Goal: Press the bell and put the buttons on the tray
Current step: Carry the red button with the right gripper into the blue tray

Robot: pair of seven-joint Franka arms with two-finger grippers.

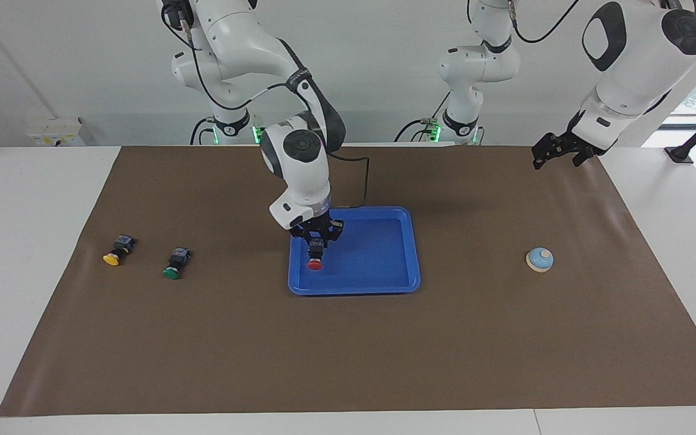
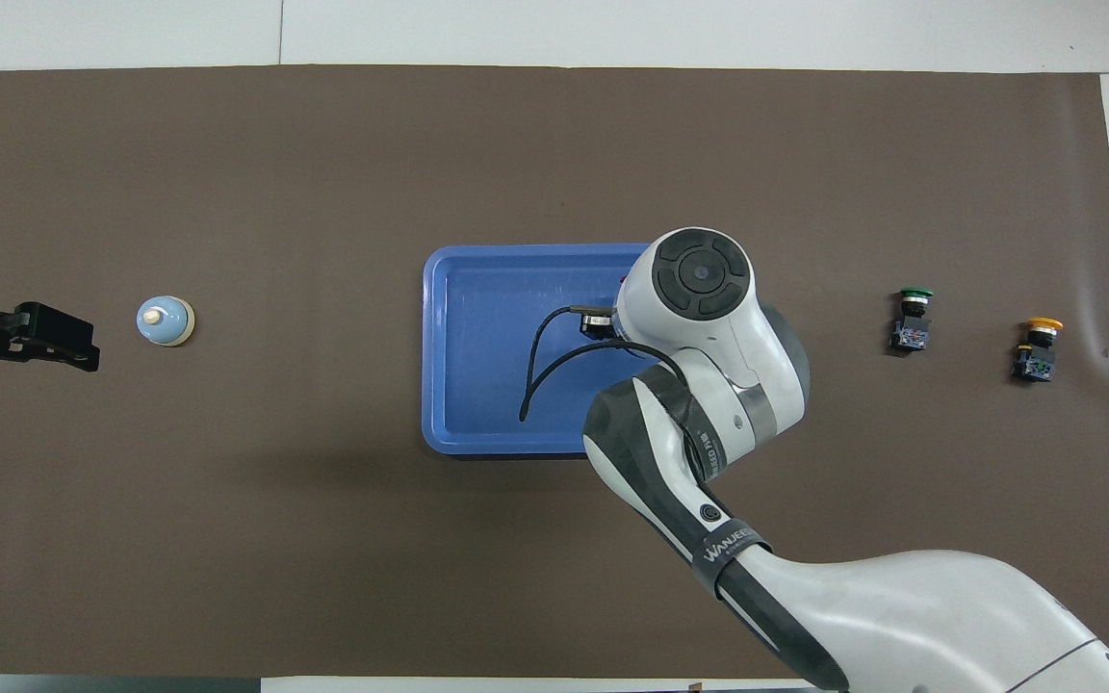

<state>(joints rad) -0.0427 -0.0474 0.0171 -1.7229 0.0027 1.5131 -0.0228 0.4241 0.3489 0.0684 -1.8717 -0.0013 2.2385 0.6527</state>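
Right gripper (image 1: 316, 249) clasping red button (image 1: 315, 264), over tray (image 1: 384, 284)

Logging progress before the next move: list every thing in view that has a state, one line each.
Red button: held by the right gripper, inside the tray, cap pointing away from the robots.
Green button: lying on its side on the mat, outside the tray.
Yellow button: lying on its side on the mat, outside the tray.
Tray: flat on the mat.
Bell: upright, untouched.
Right gripper: shut on the red button.
Left gripper: open, waiting.
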